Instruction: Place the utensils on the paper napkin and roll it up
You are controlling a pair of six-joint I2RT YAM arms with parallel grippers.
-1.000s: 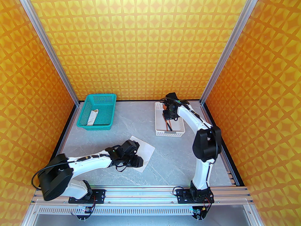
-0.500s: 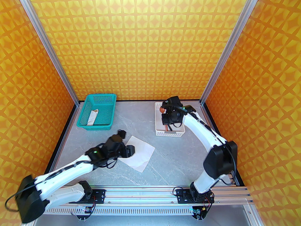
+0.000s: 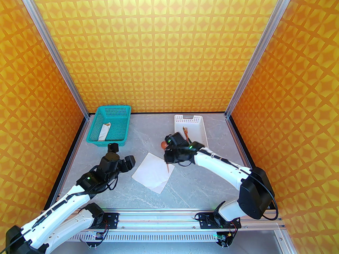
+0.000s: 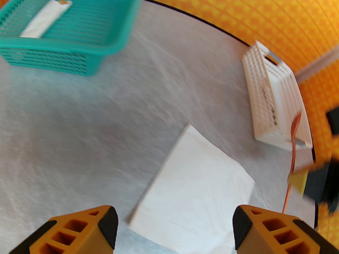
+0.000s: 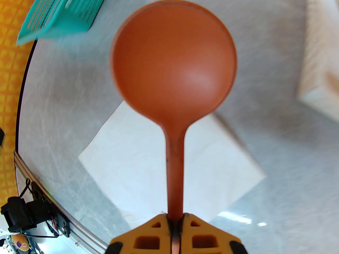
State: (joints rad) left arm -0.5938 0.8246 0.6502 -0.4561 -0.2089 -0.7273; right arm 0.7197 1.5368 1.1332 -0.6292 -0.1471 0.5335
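Note:
The white paper napkin lies flat on the grey table, and it shows again as the napkin and the napkin. My right gripper hangs over its far right corner, shut on the handle of the reddish-brown spoon. The spoon's round bowl points away from the right gripper. A slim orange utensil, seemingly the fork, lies in the white basket. The knife is hidden. My left gripper stands open just left of the napkin, with nothing between its fingers.
A teal basket at the back left holds a white paper tube with a tan tip. The white basket stands at the back right. Orange patterned walls close in the table on three sides.
My right arm lifted the spoon out of the white basket and carried it left and nearer, over the napkin. My left arm drew back leftward off the napkin.

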